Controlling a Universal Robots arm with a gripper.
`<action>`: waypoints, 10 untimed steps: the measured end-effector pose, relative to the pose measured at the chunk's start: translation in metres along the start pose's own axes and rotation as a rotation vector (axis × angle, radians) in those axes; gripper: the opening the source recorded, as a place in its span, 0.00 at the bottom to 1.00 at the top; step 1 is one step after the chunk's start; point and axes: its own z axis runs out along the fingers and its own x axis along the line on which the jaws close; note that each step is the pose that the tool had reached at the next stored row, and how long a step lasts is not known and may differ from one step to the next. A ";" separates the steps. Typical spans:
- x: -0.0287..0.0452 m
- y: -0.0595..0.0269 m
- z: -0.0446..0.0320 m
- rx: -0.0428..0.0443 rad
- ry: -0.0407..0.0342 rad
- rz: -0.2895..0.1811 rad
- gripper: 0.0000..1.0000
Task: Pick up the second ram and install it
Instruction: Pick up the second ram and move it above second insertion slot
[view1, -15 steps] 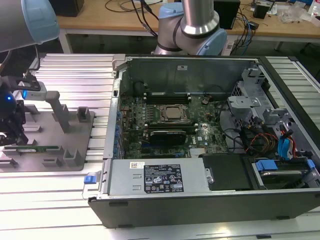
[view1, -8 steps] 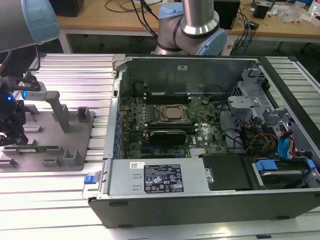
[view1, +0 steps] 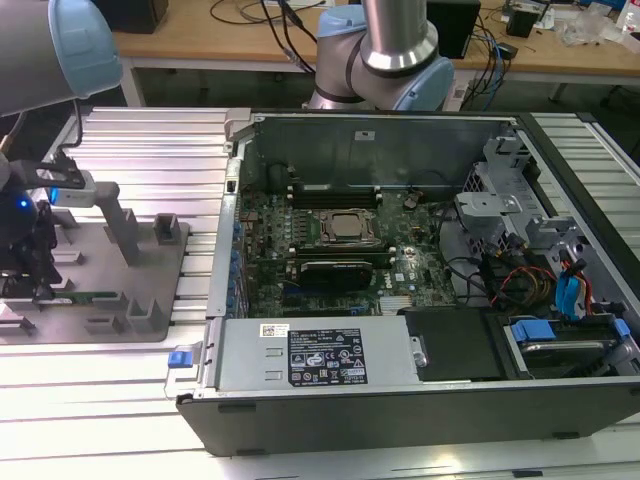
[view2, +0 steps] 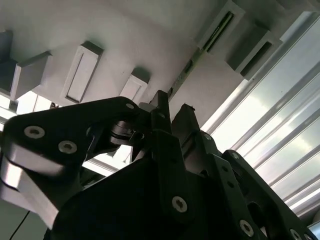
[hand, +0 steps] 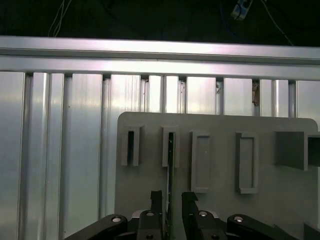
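Note:
The second ram (view1: 92, 297) is a thin green stick standing on edge in the slotted blocks of a grey holder plate (view1: 100, 255), at the exterior view's left. My gripper (view1: 38, 285) hangs low over the end of the stick farthest to that side. In the first wrist view the ram (hand: 170, 165) runs straight into the gap of the gripper (hand: 172, 195), and a sliver of space shows on either side of it. In the second wrist view the ram (view2: 212, 37) leads down to the gripper (view2: 173, 101). The gripper is open astride the stick.
The open computer case (view1: 400, 130) lies at the exterior view's right, with the CPU socket (view1: 348, 228) and long black memory slots (view1: 335, 187) on its motherboard. A tall grey post (view1: 125, 232) and other holder blocks (view1: 168, 230) stand on the plate. Ribbed aluminium table (view1: 150, 140) lies all around.

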 end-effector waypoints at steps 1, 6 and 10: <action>0.0000 0.0000 0.0014 -0.0001 0.0001 -0.002 0.28; -0.0017 -0.0001 0.0025 0.0000 0.0017 -0.002 0.28; -0.0046 -0.0002 0.0038 -0.0001 0.0074 -0.002 0.28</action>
